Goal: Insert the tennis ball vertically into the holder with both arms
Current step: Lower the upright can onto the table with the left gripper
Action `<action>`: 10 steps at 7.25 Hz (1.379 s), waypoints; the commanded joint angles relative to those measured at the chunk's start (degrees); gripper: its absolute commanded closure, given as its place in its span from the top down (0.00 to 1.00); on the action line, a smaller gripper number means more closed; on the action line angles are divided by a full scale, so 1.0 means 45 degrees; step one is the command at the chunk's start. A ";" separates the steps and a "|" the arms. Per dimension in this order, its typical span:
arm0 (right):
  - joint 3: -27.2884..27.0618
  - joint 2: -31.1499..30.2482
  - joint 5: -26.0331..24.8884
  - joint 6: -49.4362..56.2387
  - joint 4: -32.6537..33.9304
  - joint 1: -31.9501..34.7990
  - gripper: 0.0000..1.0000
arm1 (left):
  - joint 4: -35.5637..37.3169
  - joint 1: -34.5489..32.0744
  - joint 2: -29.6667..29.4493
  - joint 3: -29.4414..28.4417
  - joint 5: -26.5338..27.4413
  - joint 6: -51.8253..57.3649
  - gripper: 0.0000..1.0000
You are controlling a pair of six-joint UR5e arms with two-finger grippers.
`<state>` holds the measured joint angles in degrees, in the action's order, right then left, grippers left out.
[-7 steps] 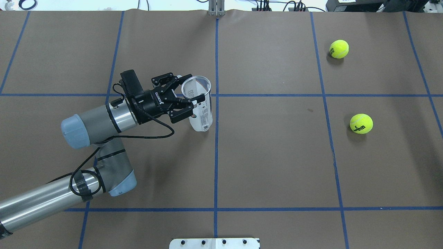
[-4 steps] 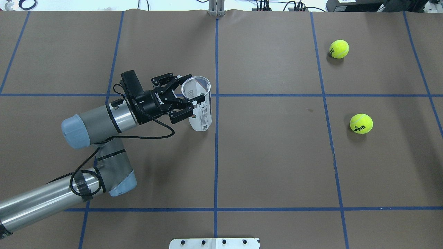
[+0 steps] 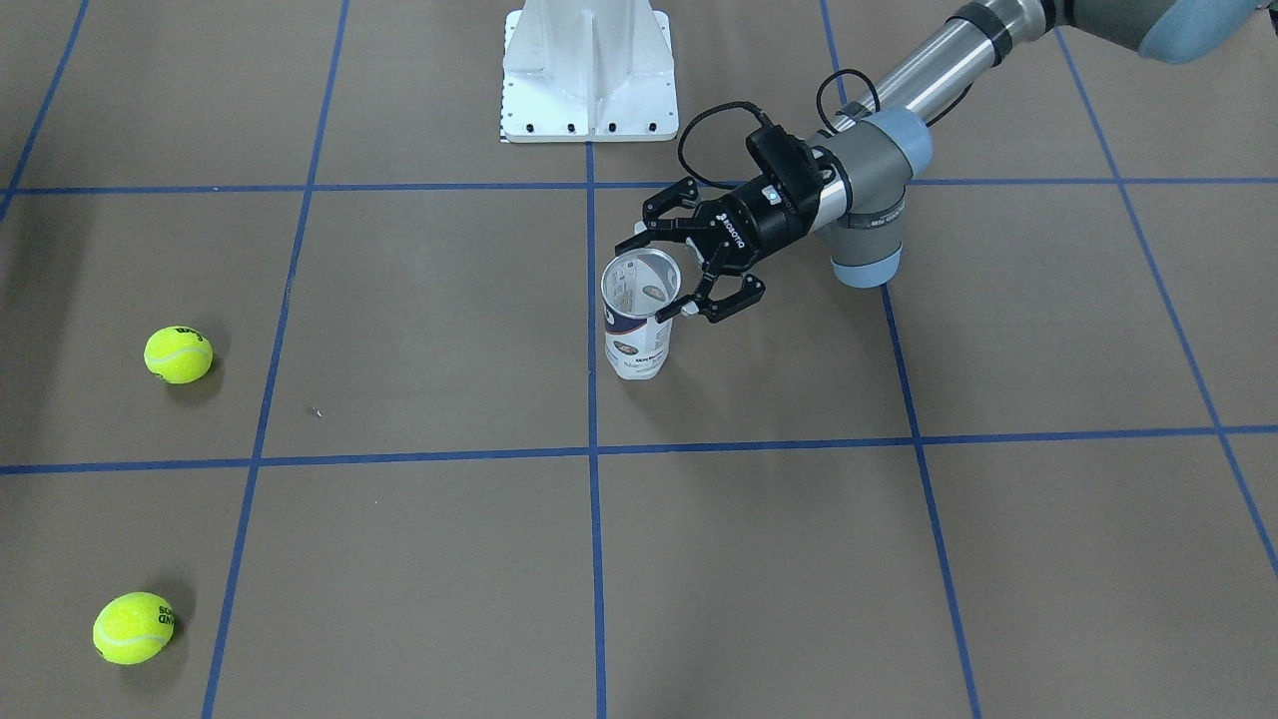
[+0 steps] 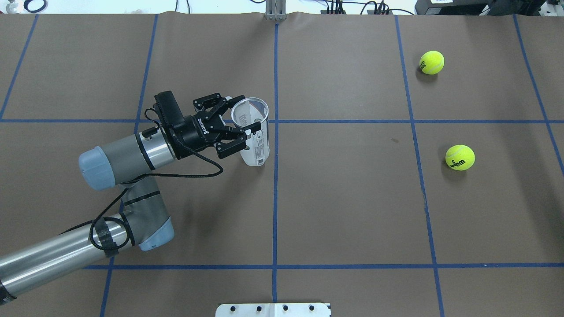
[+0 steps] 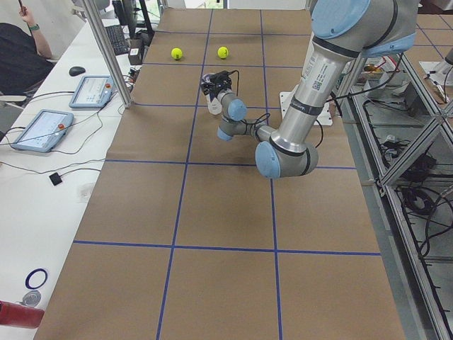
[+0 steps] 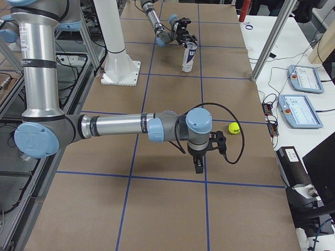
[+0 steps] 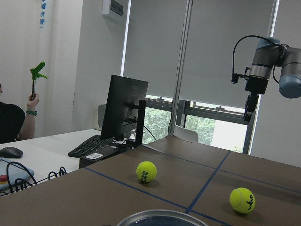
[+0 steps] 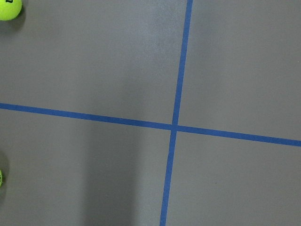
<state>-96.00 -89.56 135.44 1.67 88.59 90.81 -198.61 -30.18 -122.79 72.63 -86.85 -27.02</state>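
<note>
left tool: ROBOTIQ | nearer tennis ball: Wilson 3 | holder label: white W logo

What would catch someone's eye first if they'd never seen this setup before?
Most striking is the left gripper clasping the clear holder near its rim; the holder is roughly upright beside the table's centre line. Next come two bright yellow tennis balls lying apart on the robot's right side: the far ball and the near ball.
</note>
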 commanded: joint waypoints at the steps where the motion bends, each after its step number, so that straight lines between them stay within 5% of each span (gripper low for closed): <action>1: -0.0013 0.0000 0.0000 0.0000 0.0000 0.0014 0.99 | -0.0217 0.0084 -0.0076 -0.0045 0.0080 -0.0011 0.62; 5: -0.0013 -0.0019 -0.0019 0.0000 0.0000 0.0014 0.99 | -0.0356 0.0339 -0.0056 -0.0241 0.0354 -0.0011 0.62; 8: -0.0013 0.0000 -0.0019 0.0000 0.0000 0.0014 0.99 | -0.0356 0.0339 0.0002 -0.0221 0.0354 -0.0011 0.89; 10: 0.0006 0.0000 -0.0039 0.0000 0.0000 0.0014 0.99 | -0.0356 0.0339 -0.0056 -0.0221 0.0354 -0.0011 0.98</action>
<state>-96.06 -89.57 135.29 1.67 88.60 90.88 -200.22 -28.65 -122.92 71.63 -85.25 -27.07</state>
